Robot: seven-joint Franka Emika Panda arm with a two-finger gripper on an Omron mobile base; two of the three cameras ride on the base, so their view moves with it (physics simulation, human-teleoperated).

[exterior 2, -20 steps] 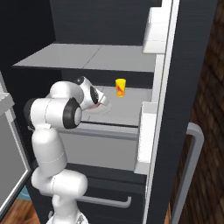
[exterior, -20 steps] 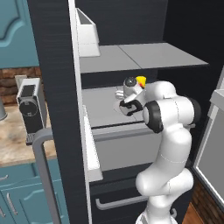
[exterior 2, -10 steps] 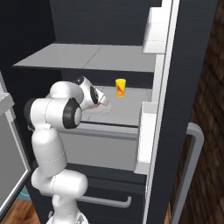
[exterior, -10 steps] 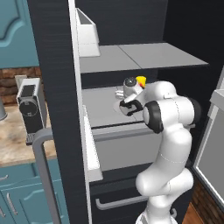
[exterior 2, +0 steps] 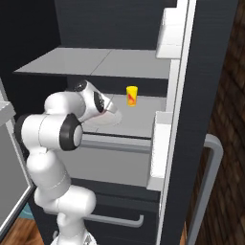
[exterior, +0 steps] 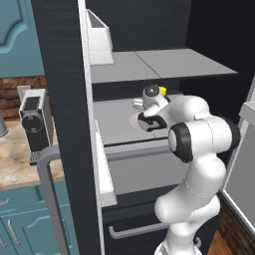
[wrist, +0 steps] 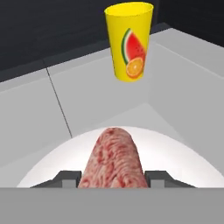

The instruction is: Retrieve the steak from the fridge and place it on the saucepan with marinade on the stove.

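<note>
Open fridge (exterior: pixel 64 74), middle shelf: the gripper (wrist: pixel 112 178) is narrowed onto the steak (wrist: pixel 113 159), one dark fingertip on each side of the meat, which lies on a white plate (wrist: pixel 175 153). A yellow cup (wrist: pixel 129 40) stands on the shelf behind the plate.
</note>
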